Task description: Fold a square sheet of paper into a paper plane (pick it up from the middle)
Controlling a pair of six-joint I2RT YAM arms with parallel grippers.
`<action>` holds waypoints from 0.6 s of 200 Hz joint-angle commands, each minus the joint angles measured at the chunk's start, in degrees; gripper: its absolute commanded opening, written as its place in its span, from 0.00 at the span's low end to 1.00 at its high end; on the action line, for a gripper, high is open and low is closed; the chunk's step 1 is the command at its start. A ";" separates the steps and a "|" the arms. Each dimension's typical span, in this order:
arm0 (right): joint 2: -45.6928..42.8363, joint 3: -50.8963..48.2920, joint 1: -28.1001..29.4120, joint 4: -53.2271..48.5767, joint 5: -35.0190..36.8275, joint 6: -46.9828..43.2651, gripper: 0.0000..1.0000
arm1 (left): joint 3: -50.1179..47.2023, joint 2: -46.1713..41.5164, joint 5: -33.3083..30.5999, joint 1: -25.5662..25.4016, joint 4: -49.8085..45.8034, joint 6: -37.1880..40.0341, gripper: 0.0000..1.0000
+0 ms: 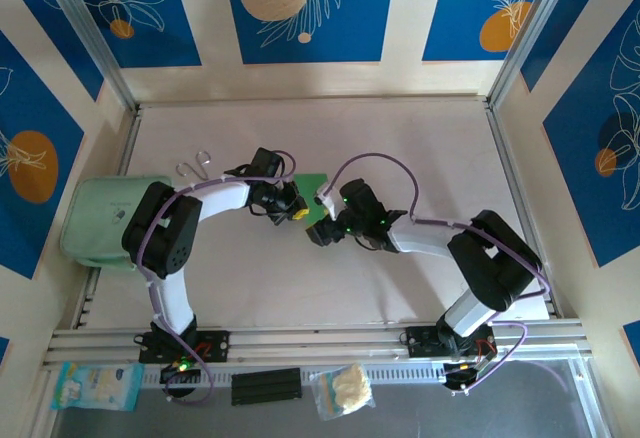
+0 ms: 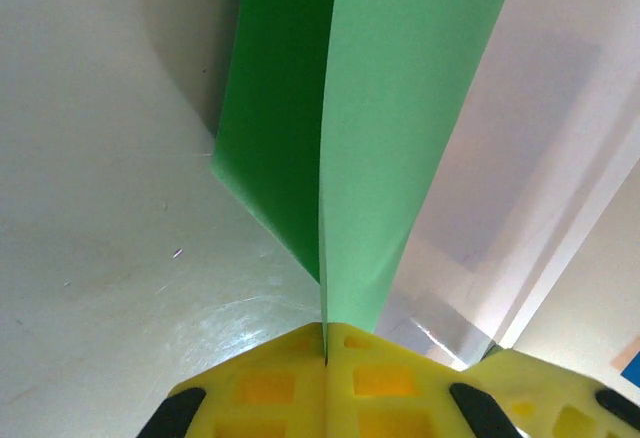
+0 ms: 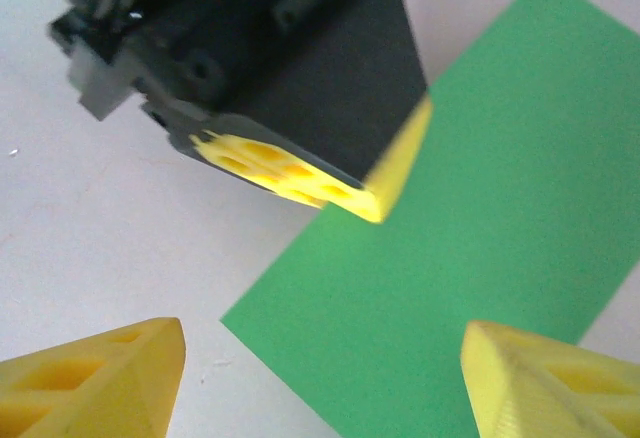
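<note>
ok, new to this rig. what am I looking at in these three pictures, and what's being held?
Two robot arms, left arm and right arm, are bolted at the near edge of a pale table. The top view looks down from above; the other two come from cameras on each wrist, so the yellow fingers at their bottom edge are that arm's own. The left gripper is shut on a thin bright green paper sheet, which looks folded over. The right gripper is open over it, holding nothing. A pale mint-green rounded pouch lies at the left.
</note>
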 commanded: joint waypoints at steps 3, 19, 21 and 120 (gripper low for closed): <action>0.52 -1.71 1.53 7.02 1.49 -7.54 0.74 | 1.45 -1.77 1.18 0.50 -2.38 -0.86 0.04; 1.54 -2.12 2.13 8.32 2.22 -9.49 0.74 | 1.45 -1.76 1.26 0.50 -2.50 -0.98 0.04; 1.66 -2.05 2.24 8.46 2.39 -9.71 0.74 | 1.47 -1.75 1.30 0.50 -2.45 -0.96 0.04; 5.90 -4.67 4.56 16.77 10.02 -16.49 0.63 | 1.12 -2.04 1.14 0.50 -2.87 -1.13 0.04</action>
